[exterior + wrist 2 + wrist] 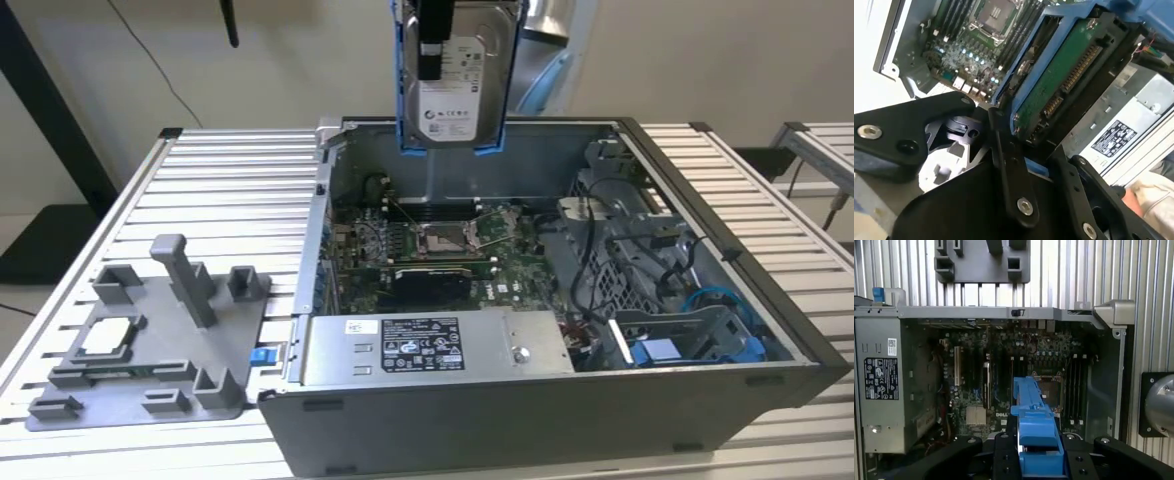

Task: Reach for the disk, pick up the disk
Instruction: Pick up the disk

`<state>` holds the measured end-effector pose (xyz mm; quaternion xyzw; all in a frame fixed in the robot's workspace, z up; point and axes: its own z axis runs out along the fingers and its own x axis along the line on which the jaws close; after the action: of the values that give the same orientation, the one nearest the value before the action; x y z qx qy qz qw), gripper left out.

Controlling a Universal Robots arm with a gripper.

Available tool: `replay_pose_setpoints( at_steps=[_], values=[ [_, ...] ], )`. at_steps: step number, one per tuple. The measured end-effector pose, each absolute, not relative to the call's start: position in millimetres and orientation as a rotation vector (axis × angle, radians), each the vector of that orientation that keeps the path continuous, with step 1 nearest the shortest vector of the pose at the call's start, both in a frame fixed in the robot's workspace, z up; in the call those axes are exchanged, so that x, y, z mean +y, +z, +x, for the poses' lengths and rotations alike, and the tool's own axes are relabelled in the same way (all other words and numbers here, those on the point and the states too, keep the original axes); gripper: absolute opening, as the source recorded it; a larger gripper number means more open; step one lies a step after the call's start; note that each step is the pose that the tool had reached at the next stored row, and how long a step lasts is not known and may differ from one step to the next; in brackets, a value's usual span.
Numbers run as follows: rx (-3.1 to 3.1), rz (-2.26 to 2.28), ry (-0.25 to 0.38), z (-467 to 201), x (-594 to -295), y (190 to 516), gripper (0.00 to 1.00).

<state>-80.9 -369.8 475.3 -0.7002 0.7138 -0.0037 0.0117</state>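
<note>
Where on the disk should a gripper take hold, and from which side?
Probably pinch the disk across its two broad flat faces near a short end, from above: it is thin and flat, and the gripper holds it upright that way.

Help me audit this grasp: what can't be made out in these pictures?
Exterior view: the top of the disk and the gripper are cut off by the upper edge.
Exterior view: the disk's far face is hidden by the disk itself.
Second wrist view: the label face is turned away; the circuit-board side shows.
First wrist view: the disk is edge-on, one end covered by the gripper's black body.
</note>
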Motion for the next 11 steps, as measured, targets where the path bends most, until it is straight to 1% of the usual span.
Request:
replay_pose_setpoints(
  at_steps=[11],
  values=[
    [2.226, -2.184, -0.011, -37, -370, 475, 0.0]
  ],
)
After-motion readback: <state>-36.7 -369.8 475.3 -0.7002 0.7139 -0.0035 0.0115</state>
